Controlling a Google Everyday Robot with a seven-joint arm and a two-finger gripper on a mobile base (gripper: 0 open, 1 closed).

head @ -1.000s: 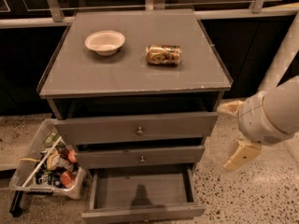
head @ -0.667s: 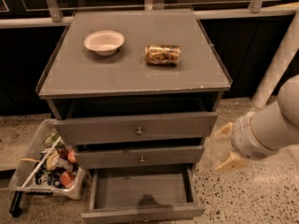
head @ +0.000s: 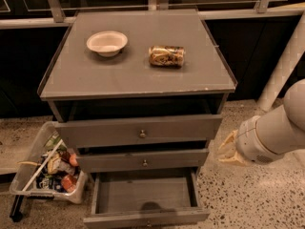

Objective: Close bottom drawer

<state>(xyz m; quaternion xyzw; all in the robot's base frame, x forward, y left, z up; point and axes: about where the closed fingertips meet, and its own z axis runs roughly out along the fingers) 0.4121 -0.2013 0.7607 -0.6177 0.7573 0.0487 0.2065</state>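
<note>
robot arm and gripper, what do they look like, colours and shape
The arm is a thick, smooth white cylinder with a ring at the wrist. The gripper, right of the grey cabinet, is pale cream. No cables or markings show.

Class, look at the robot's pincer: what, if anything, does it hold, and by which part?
Nothing. The pincer hangs free to the right of the cabinet, clear of the open bottom drawer.

Cabinet top (head: 143, 78) carries bowl (head: 107, 42) and can (head: 166, 56); hand (head: 228, 149) low at right.
</note>
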